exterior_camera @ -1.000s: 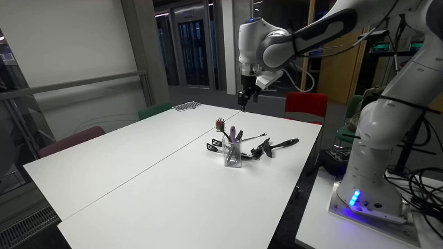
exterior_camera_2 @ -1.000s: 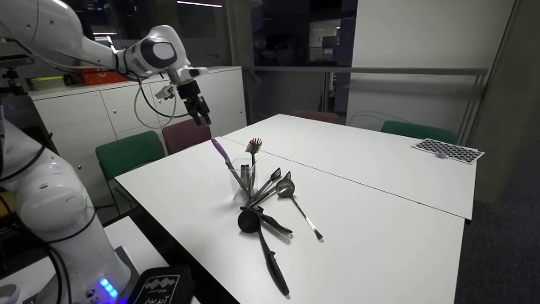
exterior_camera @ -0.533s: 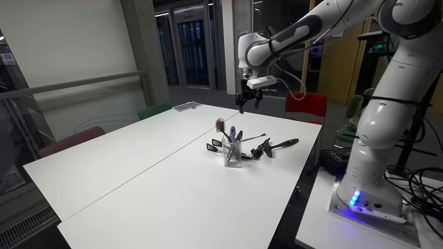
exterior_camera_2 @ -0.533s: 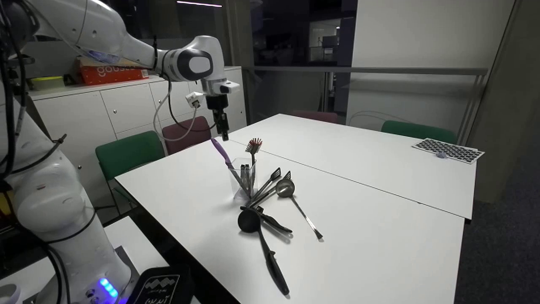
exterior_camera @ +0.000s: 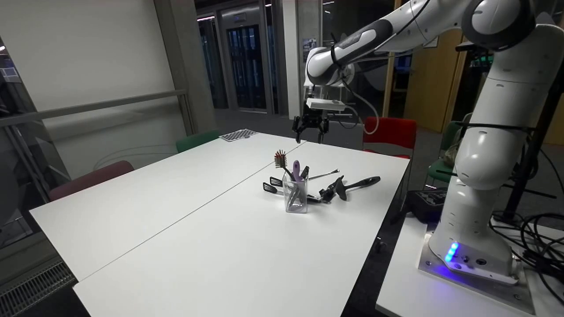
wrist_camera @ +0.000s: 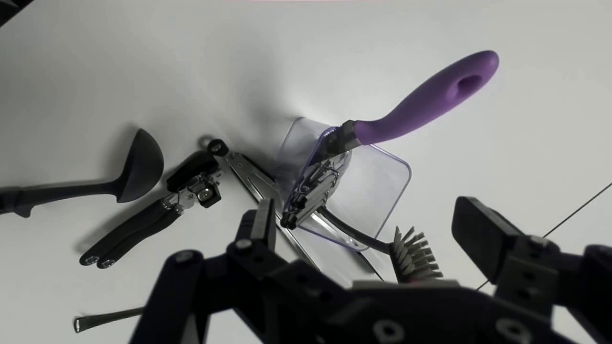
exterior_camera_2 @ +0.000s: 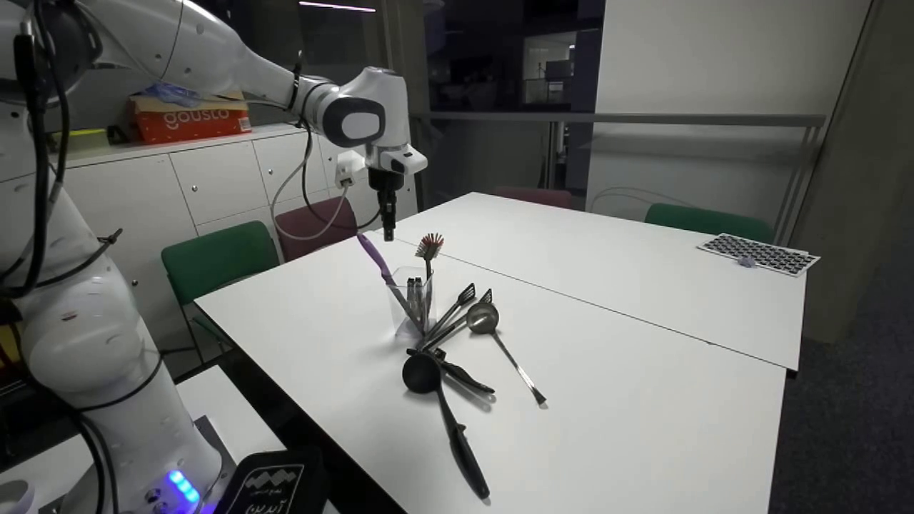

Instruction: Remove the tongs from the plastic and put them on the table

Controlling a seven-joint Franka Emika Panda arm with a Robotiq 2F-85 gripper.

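Fingers [wrist_camera: 480,234], black and jointed, stand wide apart and grip nothing, likely so you can straddle a target before closing. In both exterior views they point straight down and touch nothing, which suggests you are at the approach. Your target, by my reading, is the slender grey metal tongs with 2 black ends [wrist_camera: 313,198]: they stand inside the small square-mouthed holder of clear plastic [wrist_camera: 382,191], tilted toward a corner, probably because its mouth is wider than they are and only a wall props them. Sharing it are the purple-handled tool with a metal neck [wrist_camera: 425,105] and the dark-handled brush with grey and reddish bristles [exterior_camera_2: 429,247]; each slants out over the rim, presumably too tall to stand straight. On the flat white table with a thin dark seam [exterior_camera: 242,246], you also see a larger metal pair of tongs with black slotted heads [wrist_camera: 240,168] lying just beside the holder; whether they touch, you cannot tell. That is probably why the task names the plastic: it picks out which tongs you take. Before lowering, you likely need to line up the fingers across the tongs, clear of handle and bristles, then lift straight up, since a sideways pull could tip a holder that looks light.
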